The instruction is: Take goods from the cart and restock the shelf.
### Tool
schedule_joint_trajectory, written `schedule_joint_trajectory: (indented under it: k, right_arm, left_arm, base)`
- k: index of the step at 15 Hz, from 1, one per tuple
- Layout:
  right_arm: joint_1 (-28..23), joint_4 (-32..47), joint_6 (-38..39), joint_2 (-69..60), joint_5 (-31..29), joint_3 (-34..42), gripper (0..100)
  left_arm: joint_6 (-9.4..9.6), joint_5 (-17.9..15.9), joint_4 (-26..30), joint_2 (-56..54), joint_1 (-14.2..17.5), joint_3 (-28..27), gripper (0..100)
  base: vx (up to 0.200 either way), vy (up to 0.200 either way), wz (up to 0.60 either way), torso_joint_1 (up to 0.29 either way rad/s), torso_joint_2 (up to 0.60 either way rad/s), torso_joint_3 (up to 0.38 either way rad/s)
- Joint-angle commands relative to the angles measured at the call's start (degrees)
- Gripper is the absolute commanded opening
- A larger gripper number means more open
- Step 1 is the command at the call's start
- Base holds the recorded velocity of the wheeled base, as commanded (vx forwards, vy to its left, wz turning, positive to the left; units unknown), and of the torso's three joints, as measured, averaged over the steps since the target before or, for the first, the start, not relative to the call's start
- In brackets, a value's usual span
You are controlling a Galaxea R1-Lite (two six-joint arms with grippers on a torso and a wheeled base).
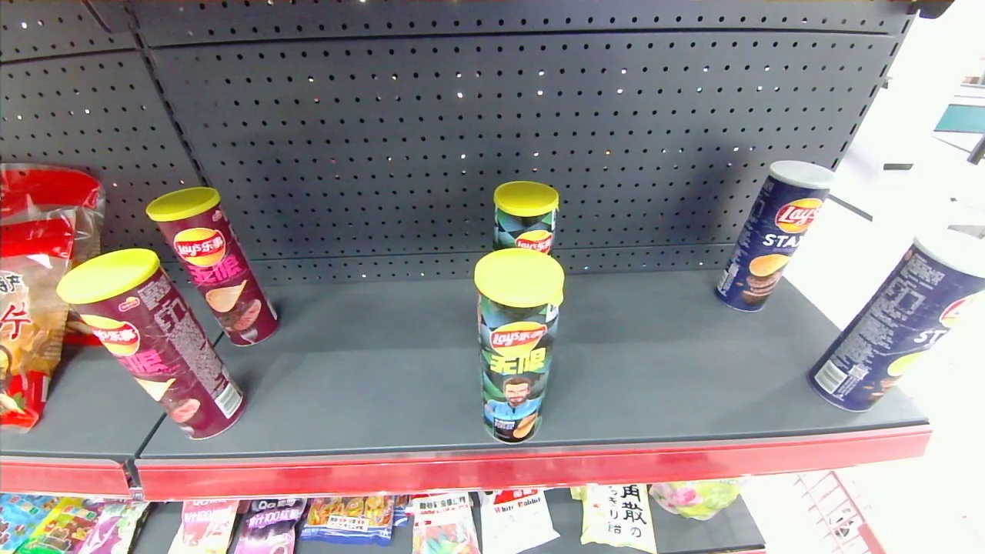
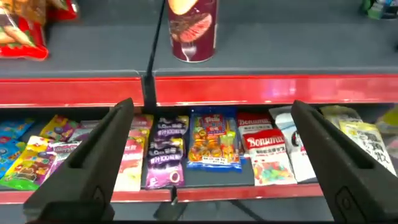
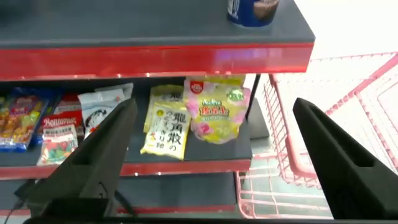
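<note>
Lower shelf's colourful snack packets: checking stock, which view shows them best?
Left wrist view: the colourful plastic snack packets spread face-on across it. Right wrist view catches the row's right end; head view just a strip.

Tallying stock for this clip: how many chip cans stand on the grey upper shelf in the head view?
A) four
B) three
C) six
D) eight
C: on the shelf stand the front maroon can, rear maroon can, front teal can, rear teal can, rear navy can and front navy can.

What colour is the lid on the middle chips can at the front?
Yellow. The lid shows best in the head view.
</note>
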State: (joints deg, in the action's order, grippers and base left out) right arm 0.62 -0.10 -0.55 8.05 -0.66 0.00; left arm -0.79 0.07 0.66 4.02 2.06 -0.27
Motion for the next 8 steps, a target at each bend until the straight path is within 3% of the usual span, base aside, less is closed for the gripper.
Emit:
schedule_joint_trajectory:
  k: [1,4,5,8]
  right_arm:
    - [-0.7,-0.1,0.0,-8.0,-0.1,0.0,100]
    - [-0.7,-0.1,-0.5,-8.0,0.0,0.0,100]
    - [-0.7,-0.1,0.0,-8.0,0.1,0.0,100]
    - [-0.7,-0.1,0.3,-8.0,-0.1,0.0,100]
  left_arm:
    - [0.18,1.6,0.0,-0.2,0.1,0.1,100]
    - [0.62,1.2,-0.5,-1.8,-1.0,0.2,100]
    - [0.62,-1.0,-0.5,-4.0,-2.0,0.2,100]
    - [0.7,-1.0,-0.5,-4.0,-2.0,0.2,100]
  base:
    - [0.0,0.0,0.0,0.0,0.0,0.0]
    - [0.0,0.0,0.0,0.0,0.0,0.0]
    - [0.0,0.0,0.0,0.0,0.0,0.0]
    - [0.0,0.0,0.0,0.0,0.0,0.0]
